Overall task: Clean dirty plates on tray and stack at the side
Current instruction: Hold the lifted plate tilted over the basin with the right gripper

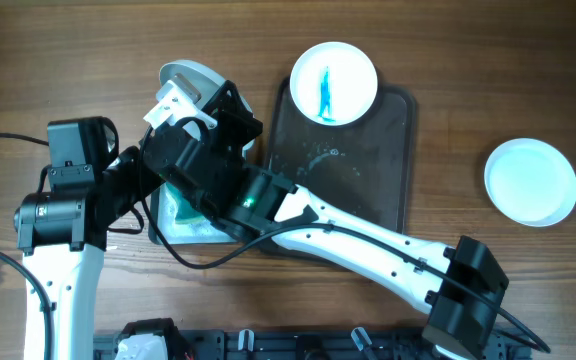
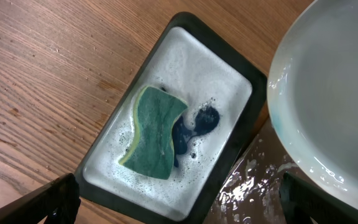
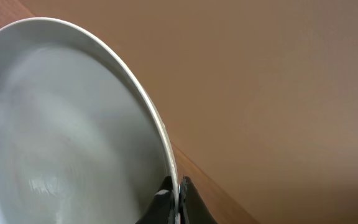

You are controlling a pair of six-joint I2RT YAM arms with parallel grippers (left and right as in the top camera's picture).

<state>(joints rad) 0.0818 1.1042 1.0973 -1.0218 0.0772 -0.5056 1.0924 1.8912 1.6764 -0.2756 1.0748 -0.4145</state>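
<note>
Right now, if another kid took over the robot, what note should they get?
Left tool: open, empty, over the soapy basin, where the sponge lies.
Right tool: shut on the rim of a white plate, held tilted above the basin; no blue shows on it.
Second plate: plain white, on the table right of the tray.
Third plate: blue smear, on the tray's far end.
Done: one plate set aside, one seemingly washed.
Left: probably stack the held plate on the second, then wash and stack the third.
</note>
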